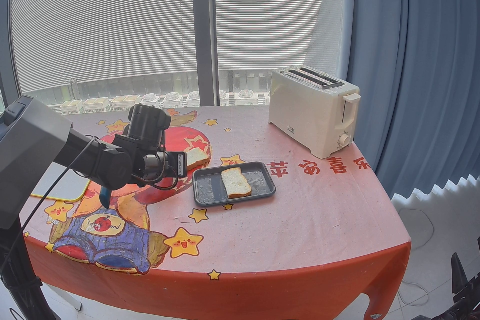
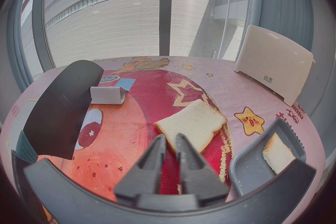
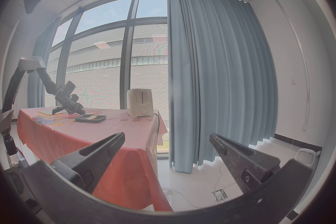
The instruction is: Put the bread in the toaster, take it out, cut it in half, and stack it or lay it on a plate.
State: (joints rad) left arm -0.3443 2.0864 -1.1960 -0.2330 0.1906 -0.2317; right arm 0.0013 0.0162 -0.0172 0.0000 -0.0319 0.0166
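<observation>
At table centre, tray (image 1: 210, 189) carries one bread piece (image 1: 235, 182), seemingly laid there as finished half. Second bread piece (image 2: 194, 123) flat on cloth (image 1: 300, 221) at tray's 10 o'clock, likely awaiting transfer. Left gripper (image 2: 170, 136) low at its edge, fingers at narrow slit, nothing held; probably lining up pick. Knife (image 2: 63, 109) at 9 o'clock, out of path. Toaster (image 1: 310, 111) at 2 o'clock, slots empty. Right gripper (image 3: 167, 135) spread wide, well off table. Count: two bread pieces, one tray, one knife, one toaster.

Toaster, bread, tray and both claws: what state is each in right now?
Toaster: slots empty, lever up.
Tray: holds one bread piece, lying flat.
Other bread piece: flat on the tablecloth, beside tray.
Left gripper: partly open, closing, empty, near that piece.
Right gripper: open, empty.
</observation>
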